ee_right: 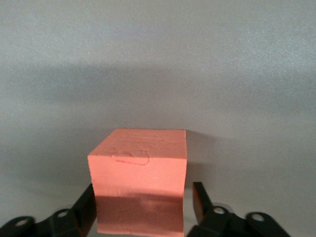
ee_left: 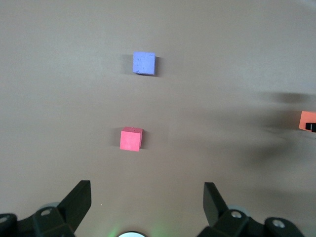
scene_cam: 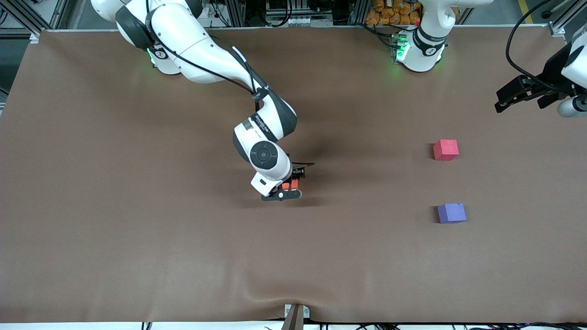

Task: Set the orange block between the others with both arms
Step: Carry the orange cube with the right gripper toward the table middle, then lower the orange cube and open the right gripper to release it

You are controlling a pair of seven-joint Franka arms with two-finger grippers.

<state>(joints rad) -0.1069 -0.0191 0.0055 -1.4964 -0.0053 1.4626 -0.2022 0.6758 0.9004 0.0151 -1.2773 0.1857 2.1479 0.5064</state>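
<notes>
The orange block rests on the brown table near its middle. My right gripper is low around it, its jaws open, with a gap showing between one finger and the block's side. The red-pink cube and the purple cube sit apart toward the left arm's end, the purple one nearer the front camera. My left gripper hangs open and empty above that end of the table. The orange block shows at the edge of the left wrist view.
The brown cloth covers the whole table, with a wrinkle at its front edge by a bracket. A bare strip of cloth lies between the two cubes.
</notes>
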